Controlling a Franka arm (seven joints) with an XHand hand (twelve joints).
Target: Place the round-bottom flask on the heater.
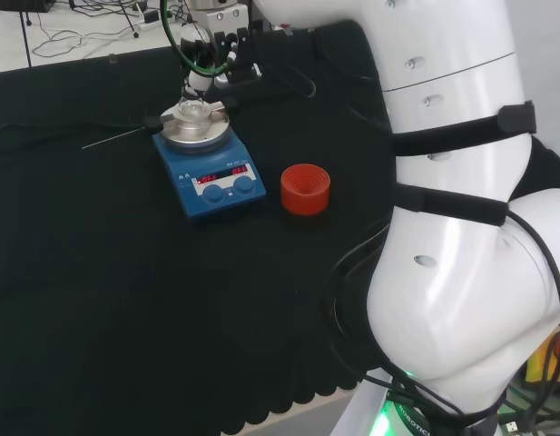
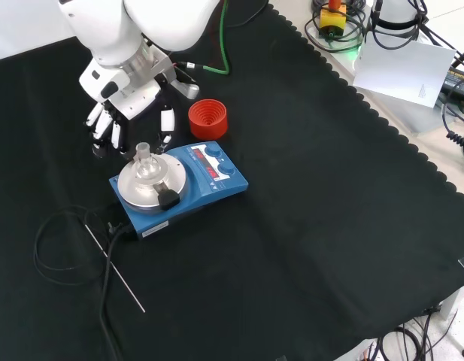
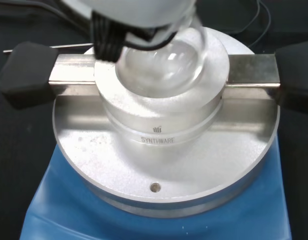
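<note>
Wrist view put the round-bottom flask [image 3: 161, 62] squarely in the cupped metal block [image 3: 161, 107] on top of the heater [image 3: 158, 220], its clear bulb sunk into the recess, which suits a vessel that cannot stand on a flat plate. In the front view the flask's neck [image 2: 144, 153] rose upright from the middle of the heater's round plate [image 2: 153, 183], so the placing itself looked done, or very nearly.

The hand [image 2: 119, 120] hung just behind the heater in the front view, fingers [image 2: 166, 124] pointing down and spread around the flask's neck (whether a fingertip touched the glass I could not tell). That posture read as a release, with the fingers opened so the flask would sit under its own weight.

Just beyond the heater's front panel stood the red ribbed ring [image 2: 207, 118], an empty stand. On the heater's other side a thin metal rod [image 2: 115, 269] and a black cable [image 2: 55, 248] lay on the black cloth of the desk [image 2: 307, 248], well clear of the flask.

A straight upward withdrawal seemed wisest, lest a finger catch the neck and tip it.
</note>
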